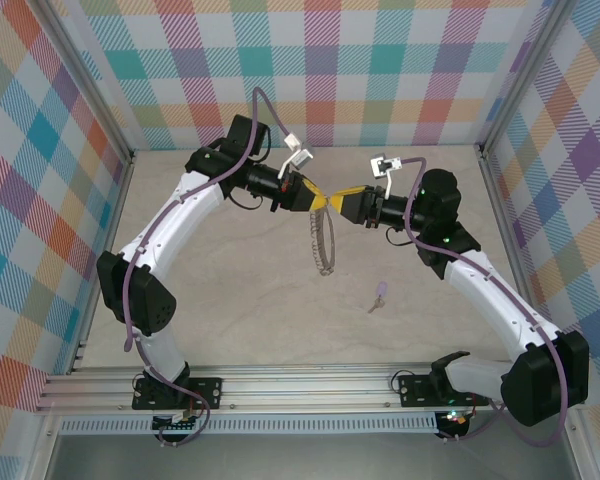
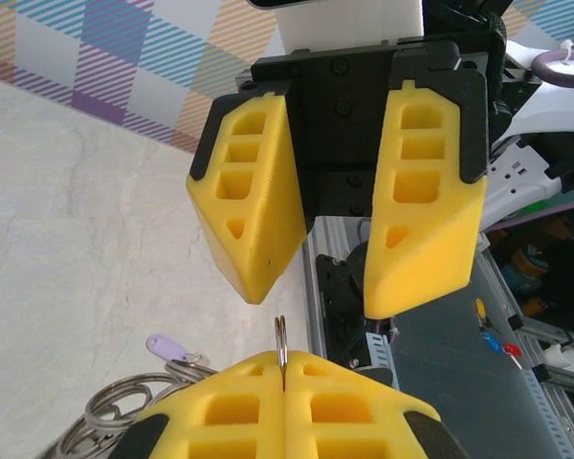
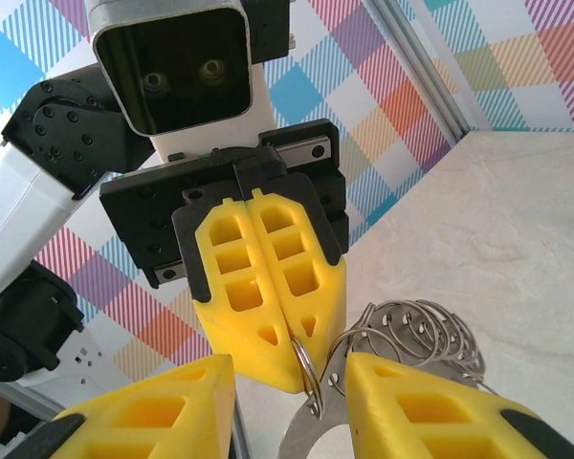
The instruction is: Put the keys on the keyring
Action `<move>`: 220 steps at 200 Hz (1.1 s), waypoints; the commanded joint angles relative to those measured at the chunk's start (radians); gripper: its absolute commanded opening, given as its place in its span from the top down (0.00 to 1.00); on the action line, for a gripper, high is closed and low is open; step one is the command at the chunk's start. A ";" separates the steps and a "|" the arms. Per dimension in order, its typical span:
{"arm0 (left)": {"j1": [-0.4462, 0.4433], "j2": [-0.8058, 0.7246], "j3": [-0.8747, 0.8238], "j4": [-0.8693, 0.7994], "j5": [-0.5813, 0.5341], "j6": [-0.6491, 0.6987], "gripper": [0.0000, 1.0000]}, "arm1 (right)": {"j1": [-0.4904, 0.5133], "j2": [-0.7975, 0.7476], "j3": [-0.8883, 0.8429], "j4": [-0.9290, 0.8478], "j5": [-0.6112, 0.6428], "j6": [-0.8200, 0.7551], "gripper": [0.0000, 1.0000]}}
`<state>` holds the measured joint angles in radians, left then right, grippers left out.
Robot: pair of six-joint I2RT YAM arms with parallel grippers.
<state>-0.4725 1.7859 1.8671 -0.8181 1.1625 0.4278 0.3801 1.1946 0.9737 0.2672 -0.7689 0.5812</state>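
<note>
L gripper (image 3: 292,363) clamped on keyring (image 1: 324,245); R gripper (image 2: 318,304) part-open, empty; key (image 1: 380,295) on table (image 1: 230,300).

The left gripper (image 3: 285,349) faces the camera, and its two yellow fingers (image 3: 239,277) are pressed together. They pinch the thin rim of the keyring (image 3: 306,368) at their tips. The right gripper (image 3: 292,381) comes up from the bottom edge with its jaws apart, and the rim hangs in the gap between them; if it touches a finger, I cannot tell. A bunch of small silvery rings (image 3: 426,330) is strung on the hoop above the pale table (image 3: 517,220). Behind is a checked wall (image 3: 383,86).
</note>
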 commanded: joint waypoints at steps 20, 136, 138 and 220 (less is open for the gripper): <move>0.006 -0.017 0.030 -0.016 0.049 0.029 1.00 | 0.002 -0.001 -0.008 0.000 -0.015 -0.028 0.64; 0.005 0.002 0.047 -0.036 0.064 0.039 1.00 | 0.014 0.069 0.048 0.020 -0.080 -0.025 0.80; 0.005 0.001 0.047 -0.037 0.065 0.039 1.00 | 0.014 0.070 0.049 0.021 -0.079 -0.023 0.80; 0.020 -0.030 0.010 0.087 -0.011 -0.094 1.00 | 0.010 0.055 0.044 0.013 0.038 -0.057 1.00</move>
<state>-0.4618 1.7908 1.8805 -0.8219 1.1595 0.4049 0.3882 1.2655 0.9970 0.2687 -0.8082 0.5591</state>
